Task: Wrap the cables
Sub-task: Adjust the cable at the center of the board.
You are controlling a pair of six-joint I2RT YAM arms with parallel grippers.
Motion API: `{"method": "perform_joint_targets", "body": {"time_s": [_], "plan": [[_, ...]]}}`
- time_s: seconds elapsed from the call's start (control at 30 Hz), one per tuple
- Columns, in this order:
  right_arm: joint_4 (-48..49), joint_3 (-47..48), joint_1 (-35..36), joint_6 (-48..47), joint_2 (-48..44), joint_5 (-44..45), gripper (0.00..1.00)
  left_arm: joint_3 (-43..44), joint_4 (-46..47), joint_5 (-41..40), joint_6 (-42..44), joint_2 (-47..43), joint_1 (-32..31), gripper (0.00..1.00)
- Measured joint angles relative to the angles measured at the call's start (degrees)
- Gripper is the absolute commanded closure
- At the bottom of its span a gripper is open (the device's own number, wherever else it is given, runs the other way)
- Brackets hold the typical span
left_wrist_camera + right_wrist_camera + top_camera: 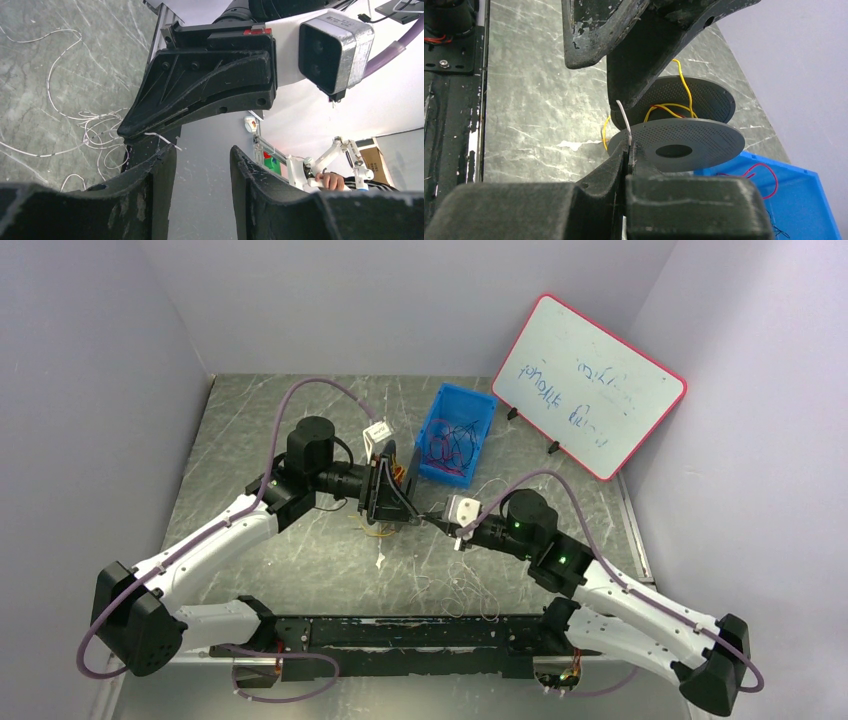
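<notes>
Your right fingers (606,172) are pressed fully together. They pinch the end of one white cable (624,115), which pokes up from between their tips. This is just beside the blue bin (430,430), on its side toward the left arm.

A dark grey spool (704,142) with two perforated discs sits at that same spot beside the bin. The yellow and red cables (671,106) loop around its core between the discs, and one yellow strand hangs off the side away from the bin.

Your left fingers (150,197) stand part-way apart there, meeting the right fingers tip to tip. Their own wrist view shows the white cable's end poking into the gap between them. One of them reaches down in front of the spool's far disc, but you cannot tell whether it touches.

Inside the bin lie the tangled cables (450,445), red and dark strands. On the surface (300,430), out from the bin toward the arm bases, the loose white cables (97,125) lie in thin loops.
</notes>
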Motion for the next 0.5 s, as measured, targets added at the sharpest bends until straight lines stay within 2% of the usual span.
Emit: {"method": "perform_joint_targets", "body": {"time_s": [0.33,0.5], "plan": [[-0.81,0.00,2.49,-0.63,0.24,3.85,1.00,0.33,-0.24,-0.09,-0.07,0.00,0.00,0.51],[-1.05,0.00,2.97,-0.68,-0.11,5.14,1.00,4.52,-6.51,-4.26,2.95,-0.02,0.00,0.48]]}}
